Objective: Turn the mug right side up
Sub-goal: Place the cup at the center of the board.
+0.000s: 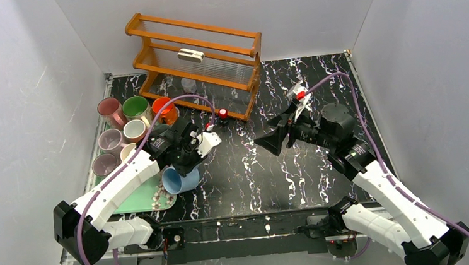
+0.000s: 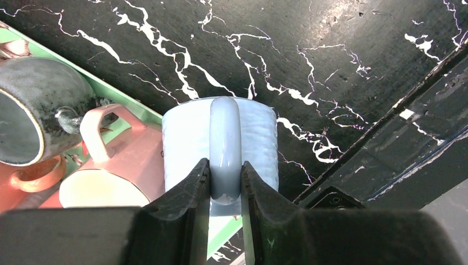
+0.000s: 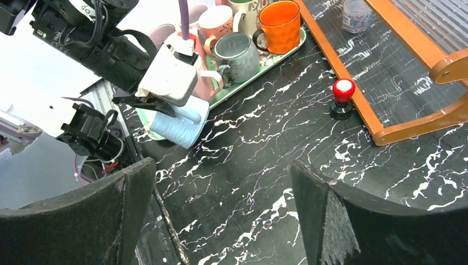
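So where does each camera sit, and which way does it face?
Top external: above and behind, looking down on the black marbled table; white left arm and right arm both show.
Left wrist: on the left arm, looking past the left gripper, shut on the handle of the light blue ceramic mug.
Right wrist: on the right arm, facing the left arm across the table; open right gripper at bottom.
All three show the mug.
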Controlling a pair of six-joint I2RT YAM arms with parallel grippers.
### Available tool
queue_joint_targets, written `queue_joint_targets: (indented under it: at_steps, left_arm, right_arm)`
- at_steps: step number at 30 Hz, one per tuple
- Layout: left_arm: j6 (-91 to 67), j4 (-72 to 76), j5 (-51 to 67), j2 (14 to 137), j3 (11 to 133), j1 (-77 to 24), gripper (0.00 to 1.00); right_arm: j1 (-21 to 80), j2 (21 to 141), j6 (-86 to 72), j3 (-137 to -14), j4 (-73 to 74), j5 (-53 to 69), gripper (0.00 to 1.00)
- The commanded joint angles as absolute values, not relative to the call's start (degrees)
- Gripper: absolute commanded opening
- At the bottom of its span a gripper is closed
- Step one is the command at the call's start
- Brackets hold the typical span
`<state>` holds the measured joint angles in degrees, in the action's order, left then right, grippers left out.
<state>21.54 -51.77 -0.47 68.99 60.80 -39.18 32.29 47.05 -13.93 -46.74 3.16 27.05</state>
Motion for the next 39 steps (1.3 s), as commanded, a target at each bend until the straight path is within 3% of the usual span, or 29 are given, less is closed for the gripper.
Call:
queue_joint_targets:
  at_steps: [1, 13, 24, 27, 39]
  left_arm:
    - [23.18, -53.98, 0.81, 67.36, 62.31, -39.36, 0.0]
    - [23.39, -48.79, 7.01, 69.25, 61.8, -39.46, 0.0]
    - [22.41, -41.51, 8.06, 77.03, 60.19, -39.93, 0.15]
    - [22.54, -39.84, 8.78, 79.39, 60.42, -39.99, 0.25]
    - [23.19, -37.48, 9.93, 85.34, 60.8, -40.08, 0.35]
  right_arm:
    - [32.43, 45.47, -13.57, -48.99, 2.25, 26.02, 0.99]
    - [32.4, 40.8, -10.39, -52.01, 8.62, 16.22, 0.99]
    - [32.36, 35.92, -11.66, -51.89, 9.54, 14.13, 0.99]
    - [32.43, 35.44, -11.61, -51.57, 10.0, 12.89, 0.99]
    - [32.43, 34.45, -11.8, -53.1, 11.68, 12.01, 0.99]
